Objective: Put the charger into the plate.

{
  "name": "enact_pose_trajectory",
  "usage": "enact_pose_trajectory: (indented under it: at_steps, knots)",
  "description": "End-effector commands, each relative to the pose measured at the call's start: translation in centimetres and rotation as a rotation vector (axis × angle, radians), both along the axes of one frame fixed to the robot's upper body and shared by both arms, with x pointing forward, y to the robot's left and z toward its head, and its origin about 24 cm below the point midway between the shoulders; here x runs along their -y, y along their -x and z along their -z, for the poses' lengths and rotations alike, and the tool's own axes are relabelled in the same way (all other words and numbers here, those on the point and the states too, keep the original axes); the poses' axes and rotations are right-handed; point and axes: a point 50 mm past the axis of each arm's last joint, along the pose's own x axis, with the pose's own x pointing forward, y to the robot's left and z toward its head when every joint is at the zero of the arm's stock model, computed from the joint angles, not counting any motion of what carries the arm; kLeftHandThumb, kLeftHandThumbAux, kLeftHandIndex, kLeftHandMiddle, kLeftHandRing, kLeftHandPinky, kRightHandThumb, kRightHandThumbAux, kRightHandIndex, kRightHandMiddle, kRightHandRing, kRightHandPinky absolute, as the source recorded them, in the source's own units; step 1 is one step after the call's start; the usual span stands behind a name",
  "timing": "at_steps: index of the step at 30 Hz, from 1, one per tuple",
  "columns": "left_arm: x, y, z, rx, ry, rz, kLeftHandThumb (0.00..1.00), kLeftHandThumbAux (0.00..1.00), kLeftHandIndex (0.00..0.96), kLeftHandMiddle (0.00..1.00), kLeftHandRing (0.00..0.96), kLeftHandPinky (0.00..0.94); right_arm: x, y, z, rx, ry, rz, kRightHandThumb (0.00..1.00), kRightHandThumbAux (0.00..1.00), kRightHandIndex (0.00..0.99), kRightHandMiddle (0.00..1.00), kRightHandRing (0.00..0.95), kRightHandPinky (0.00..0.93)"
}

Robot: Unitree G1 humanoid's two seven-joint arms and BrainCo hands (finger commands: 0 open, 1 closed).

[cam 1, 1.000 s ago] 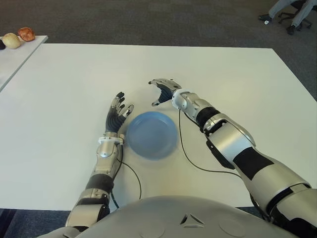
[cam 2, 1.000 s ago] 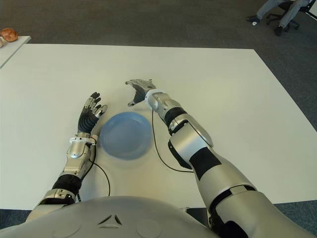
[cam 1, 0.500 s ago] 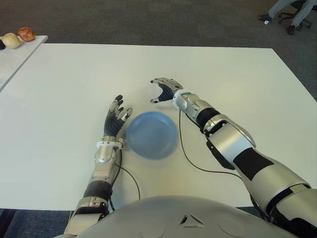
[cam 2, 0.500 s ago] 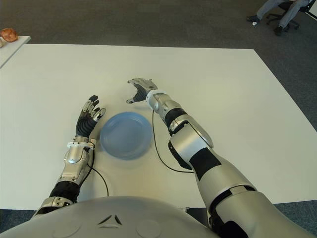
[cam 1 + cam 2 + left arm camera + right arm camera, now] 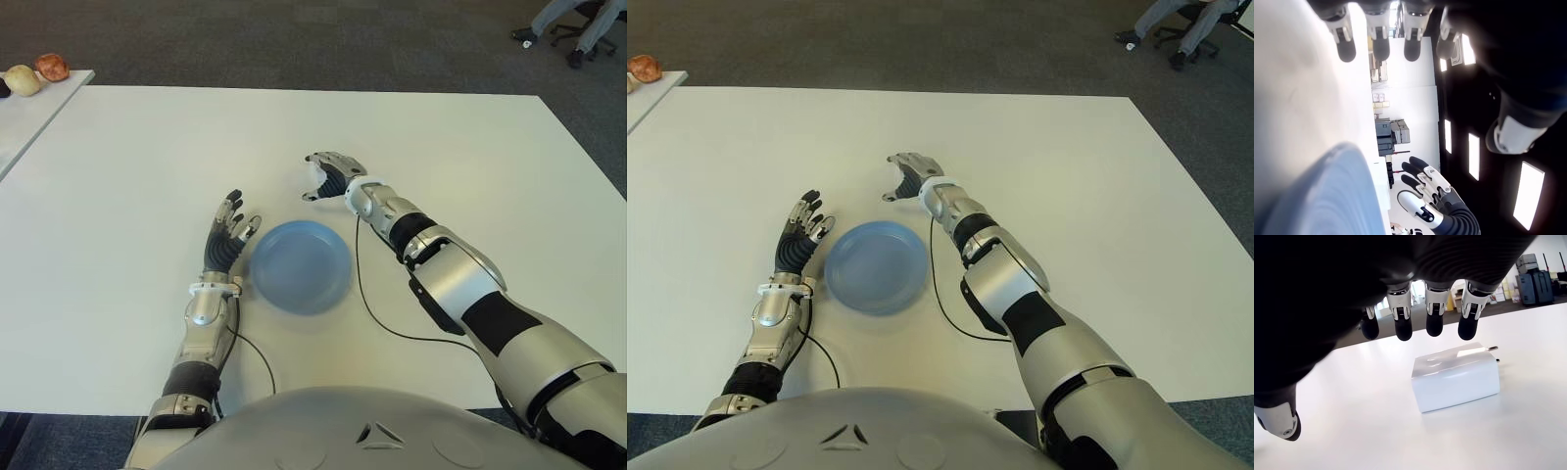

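Note:
A white charger (image 5: 1455, 376) with two metal prongs lies flat on the white table (image 5: 147, 157); the right wrist view shows it, while the eye views do not make it out. My right hand (image 5: 329, 176) hovers just above it, beyond the plate's far edge, open, its fingertips (image 5: 1403, 329) spread over the charger without touching it. The blue plate (image 5: 299, 266) sits empty in front of my body. Just left of the plate is my left hand (image 5: 228, 233), open, fingers extended and holding nothing.
A thin black cable (image 5: 364, 299) runs along the table right of the plate. A side table (image 5: 29, 108) at the far left carries round fruit-like items (image 5: 37, 70). A person's legs and an office chair (image 5: 578, 24) show at the far right, off the table.
My right hand has shifted slightly right and away, fingers curling a little over the charger. My left hand has drawn back a little toward my body.

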Motion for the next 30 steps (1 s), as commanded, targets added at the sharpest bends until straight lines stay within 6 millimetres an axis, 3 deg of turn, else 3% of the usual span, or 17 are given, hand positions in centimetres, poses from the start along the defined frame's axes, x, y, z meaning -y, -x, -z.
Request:
enact_pose_trajectory:
  at_steps: [1, 30]
  knots:
    - [-0.3, 3.0, 3.1, -0.182, 0.001, 0.0, 0.0, 0.541, 0.026, 0.074, 0.074, 0.092, 0.7, 0.0, 0.4, -0.009, 0.033, 0.033, 0.0, 0.52, 0.0, 0.0, 0.0, 0.0]
    - [-0.1, 3.0, 3.1, -0.188, 0.005, 0.003, 0.0, 0.542, 0.03, 0.078, 0.078, 0.096, 2.0, -0.3, 0.5, -0.025, 0.104, 0.06, 0.0, 0.504, 0.0, 0.0, 0.0, 0.0]
